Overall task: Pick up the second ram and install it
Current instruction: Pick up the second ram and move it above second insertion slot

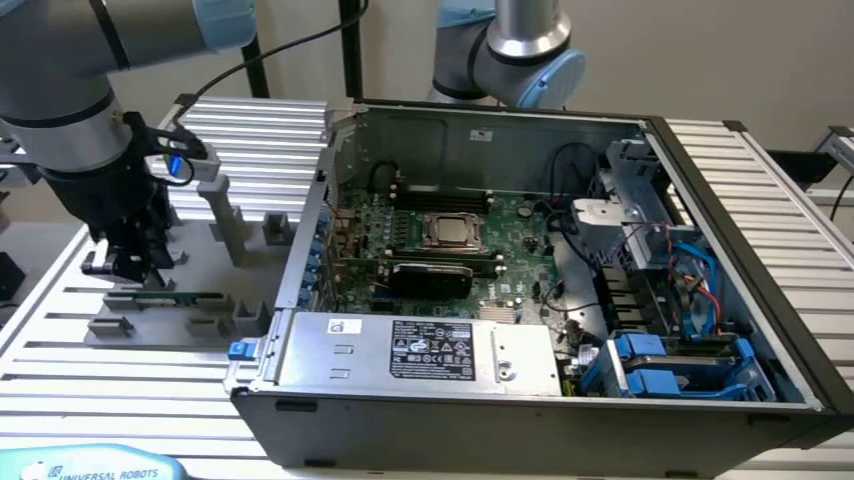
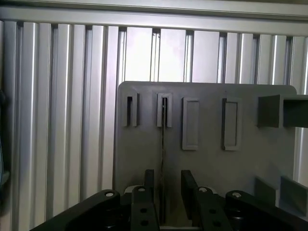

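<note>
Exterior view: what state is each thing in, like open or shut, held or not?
tool: open, one finger on each side of the RAM stick
RAM stick: standing on edge in the grey fixture, not gripped
computer case: lying flat, side open, motherboard showing

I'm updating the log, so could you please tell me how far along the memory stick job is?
Done: the gripper is lined up over the memory stick, jaws open either side. In hand: nothing; the stick sits in its grey holder. Left: lifting it and seating it in the computer.
</note>
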`<state>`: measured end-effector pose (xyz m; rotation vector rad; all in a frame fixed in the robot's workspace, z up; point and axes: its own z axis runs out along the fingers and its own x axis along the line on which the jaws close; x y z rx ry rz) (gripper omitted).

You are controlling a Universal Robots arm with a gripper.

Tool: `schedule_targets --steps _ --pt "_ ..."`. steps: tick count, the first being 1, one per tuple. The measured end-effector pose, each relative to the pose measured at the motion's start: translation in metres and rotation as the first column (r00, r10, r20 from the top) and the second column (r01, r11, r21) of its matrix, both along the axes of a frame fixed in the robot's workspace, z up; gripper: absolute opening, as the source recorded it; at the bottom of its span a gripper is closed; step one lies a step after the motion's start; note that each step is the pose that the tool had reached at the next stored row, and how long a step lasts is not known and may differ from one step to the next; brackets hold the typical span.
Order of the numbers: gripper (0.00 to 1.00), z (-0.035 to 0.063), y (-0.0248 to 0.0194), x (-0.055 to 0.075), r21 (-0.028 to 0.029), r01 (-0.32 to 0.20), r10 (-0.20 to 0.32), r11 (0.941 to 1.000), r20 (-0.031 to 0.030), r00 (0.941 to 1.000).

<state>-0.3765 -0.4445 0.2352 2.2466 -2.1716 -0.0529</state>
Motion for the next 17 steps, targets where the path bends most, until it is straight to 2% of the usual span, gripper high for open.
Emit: schedule_targets --steps 17 --pt "0.36 -0.0310 -0.0001 0.000 0.0000 0.000 0.000 1.0000 0.0000 1.0000"
